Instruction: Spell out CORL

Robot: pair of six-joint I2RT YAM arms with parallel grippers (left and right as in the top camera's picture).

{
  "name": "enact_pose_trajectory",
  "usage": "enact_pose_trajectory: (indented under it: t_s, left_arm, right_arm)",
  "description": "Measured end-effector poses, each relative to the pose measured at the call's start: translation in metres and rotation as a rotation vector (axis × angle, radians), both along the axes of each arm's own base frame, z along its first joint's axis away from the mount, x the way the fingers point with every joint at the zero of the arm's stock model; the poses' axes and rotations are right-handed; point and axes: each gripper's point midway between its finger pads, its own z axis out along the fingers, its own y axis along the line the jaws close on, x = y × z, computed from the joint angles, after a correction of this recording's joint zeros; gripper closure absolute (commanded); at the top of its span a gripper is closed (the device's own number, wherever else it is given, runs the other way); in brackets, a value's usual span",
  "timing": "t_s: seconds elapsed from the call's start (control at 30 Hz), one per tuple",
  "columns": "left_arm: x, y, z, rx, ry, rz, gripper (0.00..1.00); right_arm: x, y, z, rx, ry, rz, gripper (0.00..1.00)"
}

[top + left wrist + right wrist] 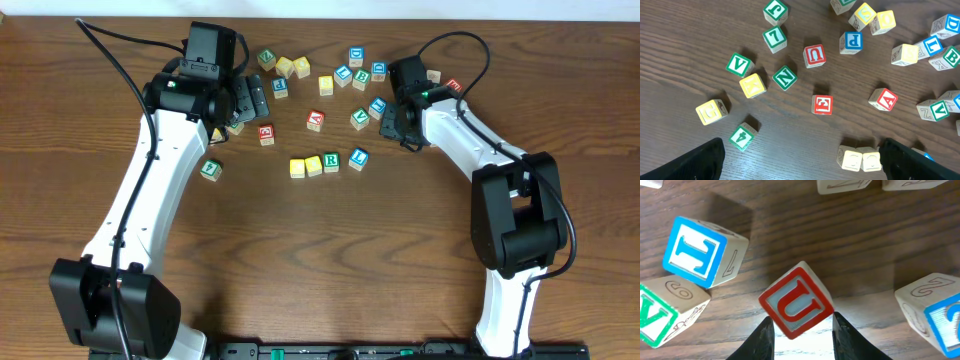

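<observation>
Pinching a red U cube (796,300) between the tips of the right gripper (801,326), beyond and to the right of the R cube (331,161), among loose cubes; no telling whether lifted or resting on the table. Spread wide and holding nothing at the left gripper (801,165), beyond and left of the R cube. Just left of the R cube, in one line, two yellow cubes (297,167); just right, across a slight gap, the L cube (358,158). Looks like the word laid out already and a stray in hand. Calls next for setting the U down well away from the R cube, then perhaps closing the gap at the L. Hard to read the yellow faces anywhere; hidden from overhead, under the right arm, the U itself.
</observation>
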Motion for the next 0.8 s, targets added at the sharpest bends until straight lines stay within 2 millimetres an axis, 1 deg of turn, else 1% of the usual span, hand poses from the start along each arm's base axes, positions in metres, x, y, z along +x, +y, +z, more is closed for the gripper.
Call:
enact_pose_trajectory:
  t_s: [0.1, 0.3, 0.5, 0.63, 0.73, 0.77, 0.8]
  left_arm:
    - [0.000, 0.000, 0.000, 0.000, 0.000, 0.000, 0.02]
    - [0.000, 0.000, 0.000, 0.000, 0.000, 0.000, 0.02]
    - [0.001, 0.000, 0.001, -0.001, -0.006, 0.000, 0.02]
    - [0.003, 0.000, 0.002, -0.002, -0.014, 0.001, 0.02]
    - [-0.001, 0.000, -0.001, 0.001, 0.005, 0.000, 0.02]
    - [-0.003, 0.001, -0.002, 0.003, 0.014, 0.000, 0.08]
    - [-0.005, 0.001, -0.003, 0.005, 0.024, 0.001, 0.18]
  right_arm:
    - [-0.006, 0.007, -0.002, 0.031, 0.028, 0.037, 0.68]
    - [-0.031, 0.016, -0.008, 0.086, 0.138, 0.090, 0.69]
    - [-0.049, 0.024, -0.010, 0.134, 0.218, 0.115, 0.69]
    - [-0.052, 0.029, -0.010, 0.145, 0.227, 0.128, 0.69]
    - [-0.053, 0.037, -0.010, 0.150, 0.221, 0.147, 0.69]
    - [-0.054, 0.040, -0.009, 0.151, 0.218, 0.154, 0.69]
    - [-0.054, 0.044, -0.009, 0.152, 0.215, 0.161, 0.69]
